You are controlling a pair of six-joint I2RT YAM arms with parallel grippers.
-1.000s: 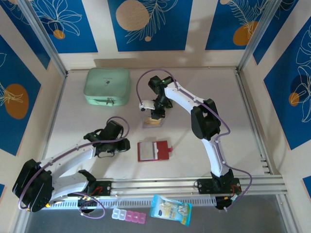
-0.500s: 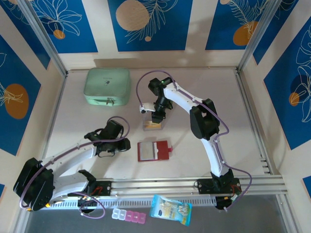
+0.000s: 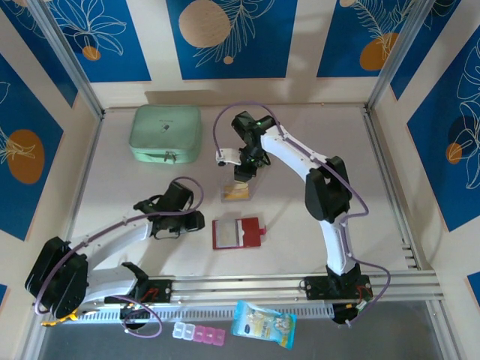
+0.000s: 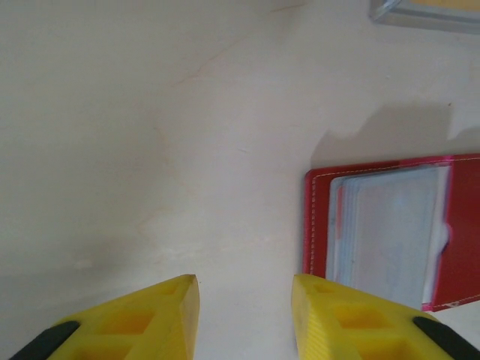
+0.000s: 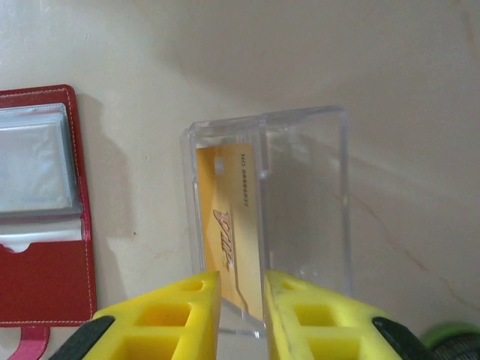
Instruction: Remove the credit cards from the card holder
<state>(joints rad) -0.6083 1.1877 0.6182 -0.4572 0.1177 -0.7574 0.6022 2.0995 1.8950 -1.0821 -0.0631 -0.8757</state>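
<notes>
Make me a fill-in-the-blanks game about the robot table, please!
The tan-orange card lies inside the clear plastic ____.
The red card holder lies ____ on the table.
The zip case by the far wall is mint ____.
The ____ gripper hangs over the tan-orange card.
Missing words: tray, open, green, right.

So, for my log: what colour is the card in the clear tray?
Orange card with brownish lettering; best in the right wrist view.
</notes>
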